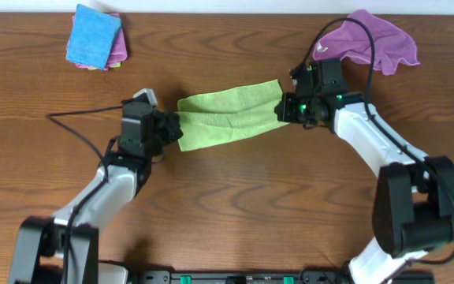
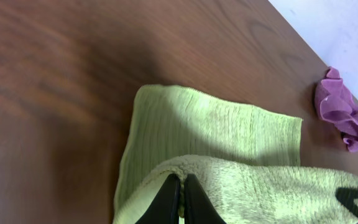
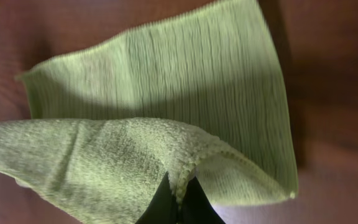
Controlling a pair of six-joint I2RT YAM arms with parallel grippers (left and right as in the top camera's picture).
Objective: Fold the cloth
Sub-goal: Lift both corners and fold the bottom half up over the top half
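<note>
cloth (image 1: 228,118) doubled over, blue cloth (image 1: 93,35) overhead only

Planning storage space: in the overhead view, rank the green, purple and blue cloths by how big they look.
1. green cloth, spread as a long strip.
2. purple cloth, crumpled.
3. blue cloth.
The purple and blue ones look close, so their order is unsure.

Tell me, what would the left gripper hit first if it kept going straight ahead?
Probably the cloth itself: the left gripper pinches a folded-over edge, and the flat layer lies just ahead, on the table. Depth is unclear.
</note>
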